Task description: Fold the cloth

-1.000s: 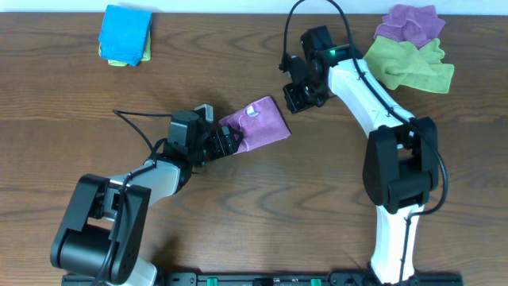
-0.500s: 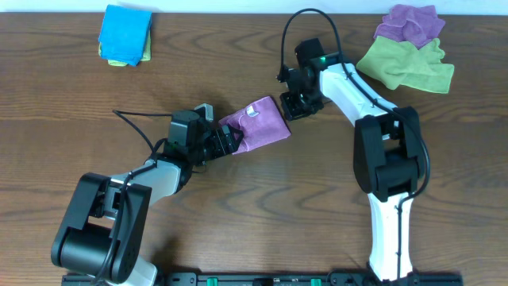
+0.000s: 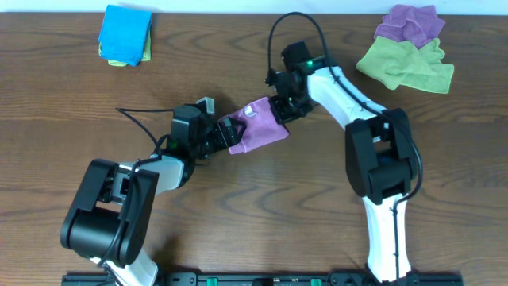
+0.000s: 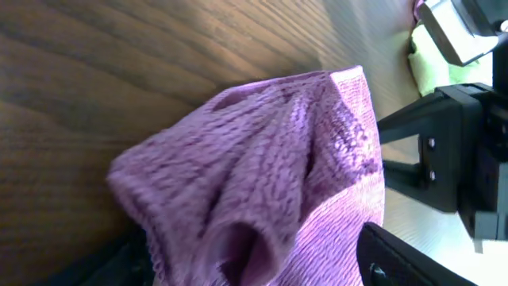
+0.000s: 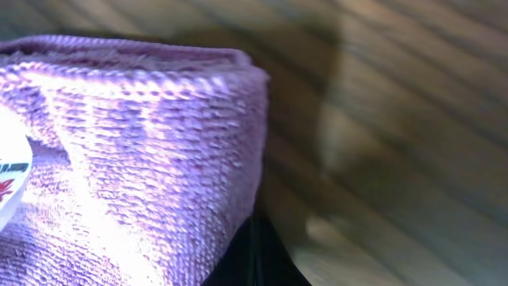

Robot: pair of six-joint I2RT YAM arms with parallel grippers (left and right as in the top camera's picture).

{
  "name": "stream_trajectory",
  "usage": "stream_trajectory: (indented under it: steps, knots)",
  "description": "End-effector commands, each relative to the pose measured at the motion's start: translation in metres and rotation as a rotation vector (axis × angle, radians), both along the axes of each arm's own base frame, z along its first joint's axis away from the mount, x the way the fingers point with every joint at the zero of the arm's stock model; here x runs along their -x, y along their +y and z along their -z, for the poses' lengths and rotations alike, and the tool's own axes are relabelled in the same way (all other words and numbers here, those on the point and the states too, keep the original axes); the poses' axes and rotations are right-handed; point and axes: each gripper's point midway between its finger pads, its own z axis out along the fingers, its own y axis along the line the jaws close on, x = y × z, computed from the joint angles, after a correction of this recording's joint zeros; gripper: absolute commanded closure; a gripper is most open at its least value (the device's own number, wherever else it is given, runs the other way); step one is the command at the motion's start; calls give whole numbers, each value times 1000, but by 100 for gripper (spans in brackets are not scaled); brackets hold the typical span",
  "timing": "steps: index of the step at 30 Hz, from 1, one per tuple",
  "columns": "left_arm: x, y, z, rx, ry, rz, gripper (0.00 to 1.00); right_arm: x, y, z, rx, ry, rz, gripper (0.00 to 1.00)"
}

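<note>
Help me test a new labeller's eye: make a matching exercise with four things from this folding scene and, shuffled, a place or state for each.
Column one:
1. lilac cloth
2. blue cloth
3. olive-green cloth
4. right end effector

Column two:
A. lying at the far right
B. shut, at the lilac cloth's edge
C. lying at the far left
D. folded, in the middle of the scene

Pairs: 1-D, 2-C, 3-A, 4-B

Overhead looks down; wrist views hug the cloth (image 3: 258,125).
</note>
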Motion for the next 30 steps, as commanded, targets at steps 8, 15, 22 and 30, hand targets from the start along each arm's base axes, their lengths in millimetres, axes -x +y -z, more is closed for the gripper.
stream_trajectory:
  steps: [8,15,22,30]
  knots:
    - [24,8,43,-30,151,-23,32,13,14,9,-43,57,-12,99]
    - [24,8,44,-30,152,-23,32,23,28,8,-59,77,-40,99]
    - [25,7,44,-27,158,-18,61,28,35,8,-53,75,-59,99]
    - [24,5,41,5,173,-29,94,23,16,8,-37,93,-19,99]
